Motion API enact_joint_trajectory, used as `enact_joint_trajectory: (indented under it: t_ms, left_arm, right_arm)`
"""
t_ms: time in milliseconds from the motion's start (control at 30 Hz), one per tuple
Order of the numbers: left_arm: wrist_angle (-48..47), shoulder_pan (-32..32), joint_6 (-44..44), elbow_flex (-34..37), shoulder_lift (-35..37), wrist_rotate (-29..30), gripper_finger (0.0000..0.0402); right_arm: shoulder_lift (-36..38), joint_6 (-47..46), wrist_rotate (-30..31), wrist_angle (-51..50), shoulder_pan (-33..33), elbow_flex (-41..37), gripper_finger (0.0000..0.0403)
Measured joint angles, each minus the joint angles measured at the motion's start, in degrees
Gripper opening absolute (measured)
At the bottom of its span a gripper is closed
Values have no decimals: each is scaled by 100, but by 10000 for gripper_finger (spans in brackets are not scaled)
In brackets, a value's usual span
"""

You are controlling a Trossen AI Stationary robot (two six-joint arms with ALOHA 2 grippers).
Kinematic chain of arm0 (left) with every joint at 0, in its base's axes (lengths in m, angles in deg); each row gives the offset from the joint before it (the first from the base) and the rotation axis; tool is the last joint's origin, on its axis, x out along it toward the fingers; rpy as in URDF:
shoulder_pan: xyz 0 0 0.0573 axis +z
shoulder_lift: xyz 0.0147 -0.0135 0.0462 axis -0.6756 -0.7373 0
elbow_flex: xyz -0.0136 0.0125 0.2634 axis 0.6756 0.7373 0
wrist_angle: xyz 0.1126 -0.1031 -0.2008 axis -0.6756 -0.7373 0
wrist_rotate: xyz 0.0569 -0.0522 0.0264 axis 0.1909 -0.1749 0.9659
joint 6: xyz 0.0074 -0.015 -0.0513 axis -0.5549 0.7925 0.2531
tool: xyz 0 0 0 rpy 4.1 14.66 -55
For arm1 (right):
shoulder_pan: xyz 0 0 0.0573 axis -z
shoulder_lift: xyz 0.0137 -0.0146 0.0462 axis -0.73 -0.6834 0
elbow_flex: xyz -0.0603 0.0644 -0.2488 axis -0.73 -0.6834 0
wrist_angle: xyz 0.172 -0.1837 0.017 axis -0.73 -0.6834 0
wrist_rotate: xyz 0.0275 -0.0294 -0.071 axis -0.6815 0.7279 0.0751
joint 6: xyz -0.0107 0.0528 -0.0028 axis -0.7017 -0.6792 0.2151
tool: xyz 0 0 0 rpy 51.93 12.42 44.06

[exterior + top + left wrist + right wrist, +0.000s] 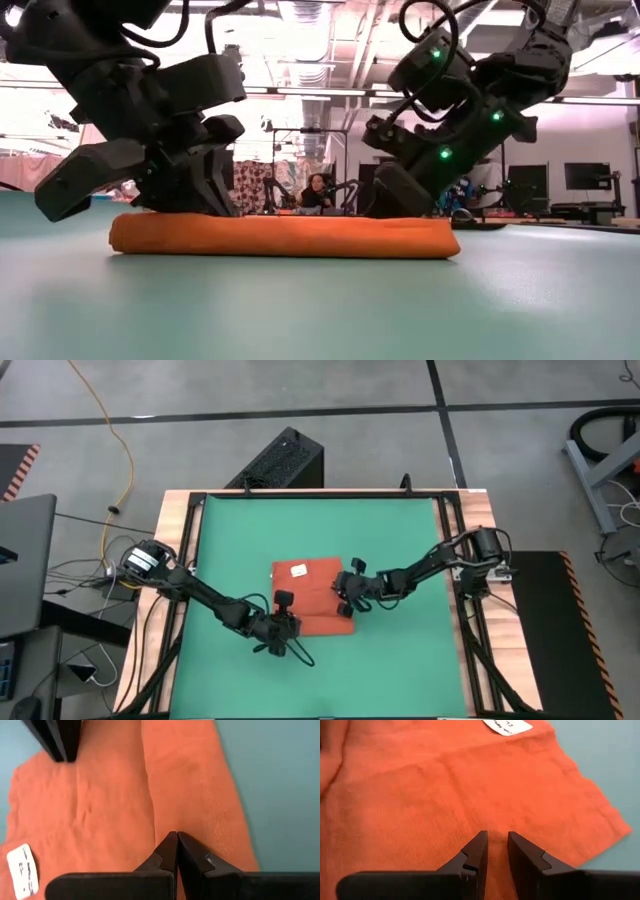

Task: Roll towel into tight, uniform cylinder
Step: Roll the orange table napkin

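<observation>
Both grippers press the towel [312,592] mid-mat [400,660]: left gripper [177,851] closed, right gripper [496,851] slightly parted; only the near edge rolled.

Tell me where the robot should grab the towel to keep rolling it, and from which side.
Probably the rolled near edge of the towel, pinched at both ends from above. The high view shows a folded band along the bottom edge, with the left gripper and right gripper over it. The rest lies flat on the green mat, white tag at the far side, so rolling goes that way.
</observation>
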Motion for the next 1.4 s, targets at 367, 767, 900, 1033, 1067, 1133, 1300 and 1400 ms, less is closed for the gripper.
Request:
enact_joint_trajectory:
  t_ms: [367,767,900,1033,1067,1133,1300,1400]
  left_arm:
    - [-415,-249,455,-4,3,149,0]
    - [-766,-494,825,-10,8,456,0]
    - [-623,-497,664,-6,8,572,0]
    - [-607,-500,665,-4,7,570,0]
    - [-607,-506,667,-4,6,570,0]
    - [-607,-506,664,-4,6,573,0]
    - [-619,-506,654,-4,6,574,0]
    - [-629,-504,652,-4,6,551,0]
  right_arm:
    - [39,-588,107,-571,-192,19,97]
    - [41,-823,173,-826,-308,13,97]
    - [177,-551,447,-620,-352,-4,97]
    - [675,-394,811,-794,-506,-14,97]
    - [827,-341,937,-795,-593,-9,97]
    - [1076,-237,1205,-801,-833,-9,97]
    - [1522,352,1246,-726,-1615,0,97]
    - [1361,480,1178,-427,-2156,-2,97]
